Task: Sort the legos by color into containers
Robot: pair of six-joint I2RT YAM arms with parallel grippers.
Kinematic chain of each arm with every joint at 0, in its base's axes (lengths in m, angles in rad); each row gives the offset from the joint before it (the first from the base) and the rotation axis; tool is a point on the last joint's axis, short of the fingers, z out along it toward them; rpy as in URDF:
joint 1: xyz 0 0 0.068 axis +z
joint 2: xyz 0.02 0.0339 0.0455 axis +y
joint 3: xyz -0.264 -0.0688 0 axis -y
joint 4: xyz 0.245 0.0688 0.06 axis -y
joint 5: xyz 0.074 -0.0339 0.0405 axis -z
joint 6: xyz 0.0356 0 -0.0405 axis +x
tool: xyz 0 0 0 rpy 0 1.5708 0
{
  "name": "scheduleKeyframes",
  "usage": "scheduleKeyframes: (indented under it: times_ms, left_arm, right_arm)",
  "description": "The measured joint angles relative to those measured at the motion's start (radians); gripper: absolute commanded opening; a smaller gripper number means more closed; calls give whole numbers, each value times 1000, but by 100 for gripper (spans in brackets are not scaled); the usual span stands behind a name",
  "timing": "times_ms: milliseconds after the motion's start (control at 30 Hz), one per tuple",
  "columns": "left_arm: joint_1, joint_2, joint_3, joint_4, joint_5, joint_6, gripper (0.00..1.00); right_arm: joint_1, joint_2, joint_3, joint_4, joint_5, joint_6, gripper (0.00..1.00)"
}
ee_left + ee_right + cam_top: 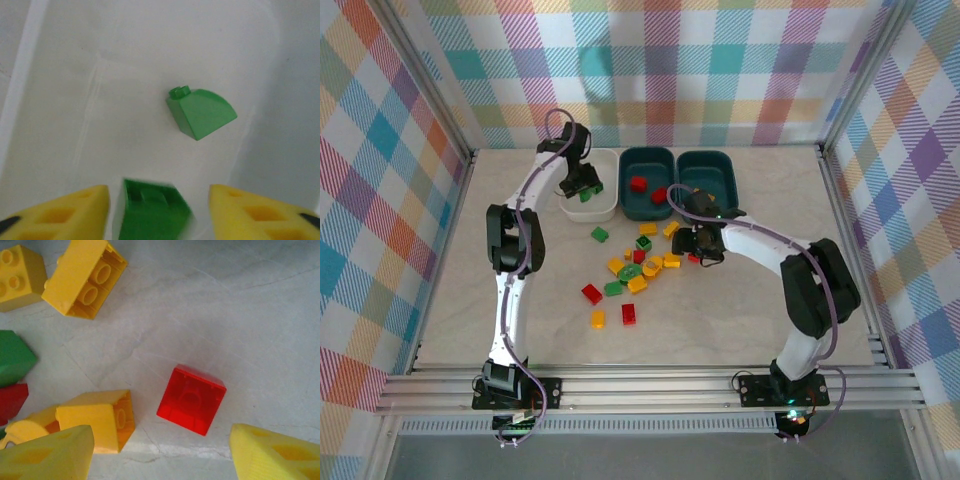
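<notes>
Top view looks steeply down on the whole surface; left wrist peers closely into the white tub, right wrist closely at the surface.

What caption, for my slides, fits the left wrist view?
Left claw above white plastic tub; blurred green plastic brick between fingers, sloped green brick beyond.

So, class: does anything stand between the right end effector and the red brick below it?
Nothing visible does. The red brick lies on bare table ahead of the right end effector, whose jaws stand open; a yellow brick sits beside it, not touching.
</notes>
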Motion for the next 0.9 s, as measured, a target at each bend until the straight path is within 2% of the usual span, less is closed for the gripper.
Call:
scheduleKeyframes:
  times_ms: [133,267,333,367,500,600,667,800,900]
  left_arm:
    - [3,-3,13,-3,55,5,88]
    - [3,-45,9,-3,109,6,90]
    - [3,-129,-59,22,136,5,91]
    - [3,-183,-118,47,146,2,91]
    - [-9,-554,-536,208,185,-40,93]
    - [-24,-823,-864,346,190,-102,93]
    - [-46,-942,-1048,412,177,-141,93]
    - [-86,-1066,-1332,460,153,-203,93]
    - [-91,-1128,-1452,458,134,-232,94]
  right_arm:
    - [0,36,28,-1,16,8,70]
    - [0,61,31,-6,45,17,69]
    - [-1,73,31,-9,58,27,69]
    - [-1,77,31,-9,61,31,69]
    - [-2,98,43,-2,65,45,64]
    - [-6,134,69,9,64,50,56]
    - [-7,169,84,11,65,52,49]
    - [-12,190,98,14,76,48,32]
    - [-12,188,98,15,87,44,28]
